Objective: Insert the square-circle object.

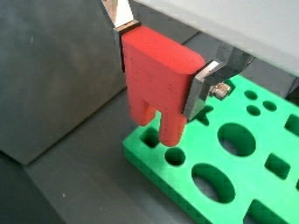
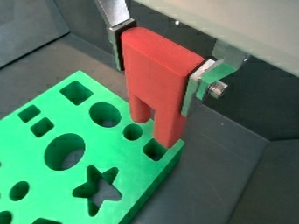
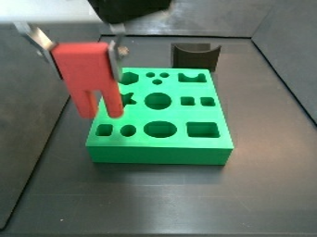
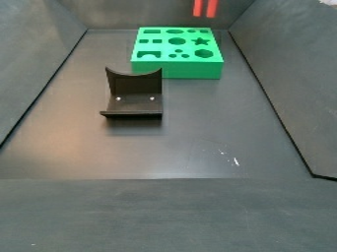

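My gripper (image 1: 163, 61) is shut on the square-circle object (image 1: 158, 87), a red block with a solid top and two legs pointing down. Both wrist views show silver fingers clamping its top, and it also shows in the other wrist view (image 2: 158, 96). The legs hang just above the small holes at one end of the green board (image 1: 251, 168), which also shows in a wrist view (image 2: 87, 136). In a side view my gripper (image 3: 82, 44) holds the block (image 3: 87, 74) over the board's (image 3: 161, 155) near-left corner. In a side view only the red legs (image 4: 204, 8) show, above the board (image 4: 178, 69).
The dark fixture (image 3: 195, 56) stands on the floor just beside the board, also seen in a side view (image 4: 132, 98). The board has several other cut-outs: circles, squares, a star. Dark walls enclose the floor on all sides.
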Controlling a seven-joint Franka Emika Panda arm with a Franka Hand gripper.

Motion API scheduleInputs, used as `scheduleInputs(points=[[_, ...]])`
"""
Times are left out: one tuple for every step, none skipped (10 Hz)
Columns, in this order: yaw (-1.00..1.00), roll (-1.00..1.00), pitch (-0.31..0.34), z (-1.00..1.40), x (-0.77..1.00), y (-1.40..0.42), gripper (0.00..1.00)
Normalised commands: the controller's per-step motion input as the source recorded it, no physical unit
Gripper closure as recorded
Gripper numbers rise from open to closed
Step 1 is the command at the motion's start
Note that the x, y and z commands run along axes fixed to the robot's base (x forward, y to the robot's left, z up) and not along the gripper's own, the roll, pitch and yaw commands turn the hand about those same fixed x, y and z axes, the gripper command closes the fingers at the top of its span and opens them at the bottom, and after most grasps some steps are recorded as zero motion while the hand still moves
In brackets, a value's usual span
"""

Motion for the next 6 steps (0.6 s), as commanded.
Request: scheduleInputs(points=[[0.2, 0.08, 0.0, -0.48, 0.19, -0.02, 1.0], [0.29, 0.14, 0.0, -0.41, 0.2, 0.0, 1.0], [0.35, 0.27, 0.004, -0.29, 0.23, 0.0, 1.0], [0.26, 0.29, 0.014, -0.21, 0.15, 0.0, 1.0], [0.02, 0.17, 0.0, -0.29, 0.0, -0.01, 1.0], [0.0, 0.09, 0.0, -0.31, -0.01, -0.06, 1.0]])
